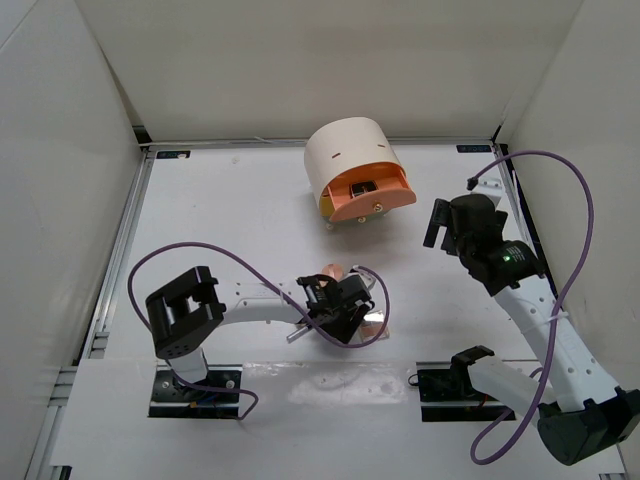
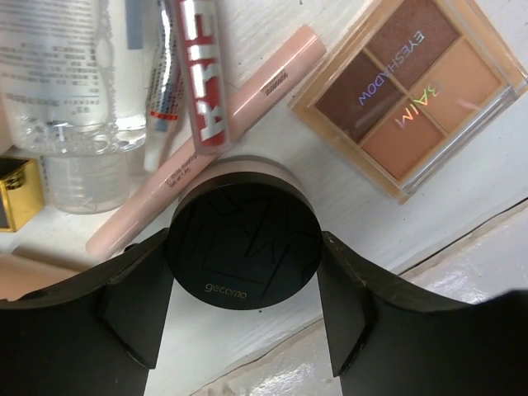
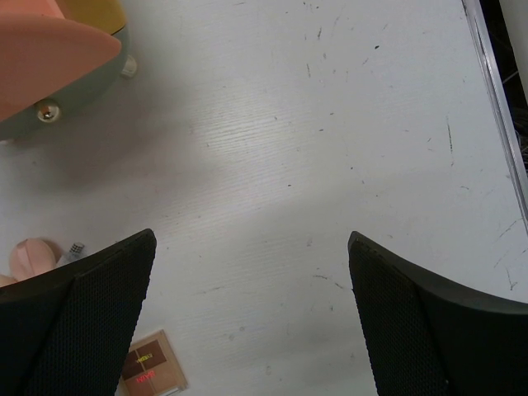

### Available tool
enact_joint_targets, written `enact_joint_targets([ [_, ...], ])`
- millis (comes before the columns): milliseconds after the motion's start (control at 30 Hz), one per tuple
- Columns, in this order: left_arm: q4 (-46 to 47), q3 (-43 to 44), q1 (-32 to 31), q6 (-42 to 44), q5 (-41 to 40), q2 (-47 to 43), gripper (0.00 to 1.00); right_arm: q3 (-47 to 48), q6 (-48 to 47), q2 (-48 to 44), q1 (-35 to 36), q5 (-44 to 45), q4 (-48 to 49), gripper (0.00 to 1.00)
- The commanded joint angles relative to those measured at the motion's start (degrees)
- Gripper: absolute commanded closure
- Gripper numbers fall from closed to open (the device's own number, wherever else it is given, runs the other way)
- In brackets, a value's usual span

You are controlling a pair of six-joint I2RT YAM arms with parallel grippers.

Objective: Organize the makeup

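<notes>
A cream cylindrical box (image 1: pixel 345 150) with an orange front (image 1: pixel 372 195) stands on the white table (image 1: pixel 220 200).

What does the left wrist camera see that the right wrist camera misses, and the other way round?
Only left wrist: a round black compact gripped by the left gripper, a red gloss tube, a pink pencil, a clear bottle. Only right wrist: the orange-fronted box, the open right gripper. Both: the white table, probably the eyeshadow palette.

round compact (image 2: pixel 243 247) is smooth black plastic, bottle (image 2: pixel 74 82) clear plastic, table (image 3: pixel 330 165) matt and scuffed.
</notes>
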Motion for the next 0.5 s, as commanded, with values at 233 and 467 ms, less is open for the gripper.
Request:
enact_joint_targets([
  [233,-10.4,8.07,-1.05,-0.54,-7.03,-12.47,0.53,-0.97,1.21,-1.37,-0.33,1.59,1.06,0.01],
  [467,-10.44,21.08,3.85,6.74,-17.5,-20.76,0.5,-2.73,3.49,-1.19,-0.33,7.04,-1.57,0.01],
])
